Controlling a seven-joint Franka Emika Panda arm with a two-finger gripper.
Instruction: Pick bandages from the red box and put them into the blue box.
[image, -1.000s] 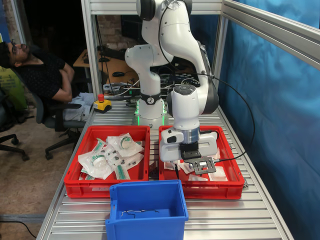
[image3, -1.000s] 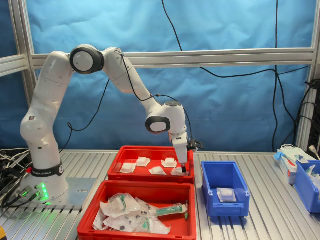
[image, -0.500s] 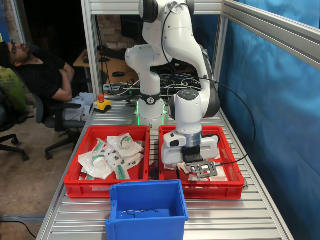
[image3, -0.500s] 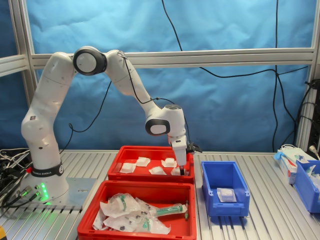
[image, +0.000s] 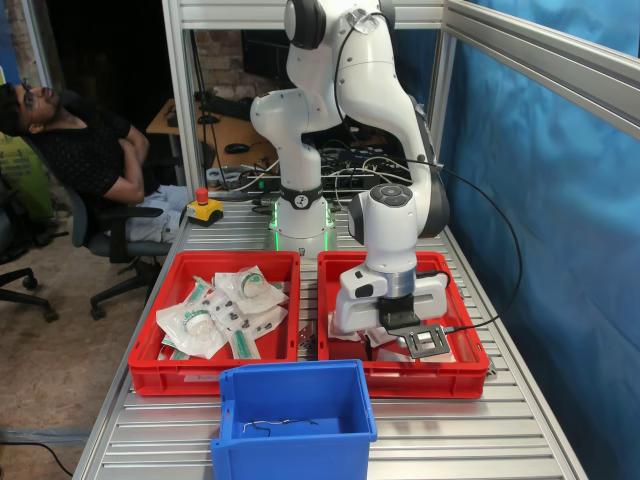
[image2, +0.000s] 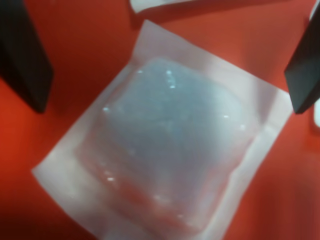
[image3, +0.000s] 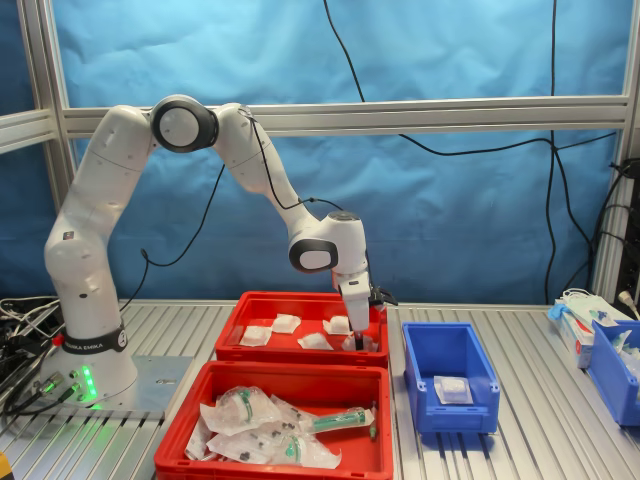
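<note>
The red box (image: 420, 378) with the white bandages is the right tray in the first exterior view and the far tray (image3: 280, 300) in the second exterior view. Several bandages (image3: 286, 323) lie in it. My gripper (image3: 360, 343) is down inside this box at the end nearest the blue box (image3: 455, 418). In the wrist view my gripper (image2: 167, 102) is open, with its dark fingers (image2: 25, 55) on either side of one bandage (image2: 170, 165) lying flat on the red floor. The blue box (image: 290, 455) holds one bandage (image3: 453, 390).
A second red tray (image: 215, 375) with clear green-printed pouches (image: 225, 310) stands beside the first. A seated person (image: 70, 160) is at the first exterior view's left. A yellow emergency stop (image: 203, 208) is by the arm's base. Another blue bin (image3: 615, 370) stands at the second exterior view's right.
The arm has come down and shifted slightly within the red box, bringing the open gripper low over a bandage. Nothing has been gripped.
</note>
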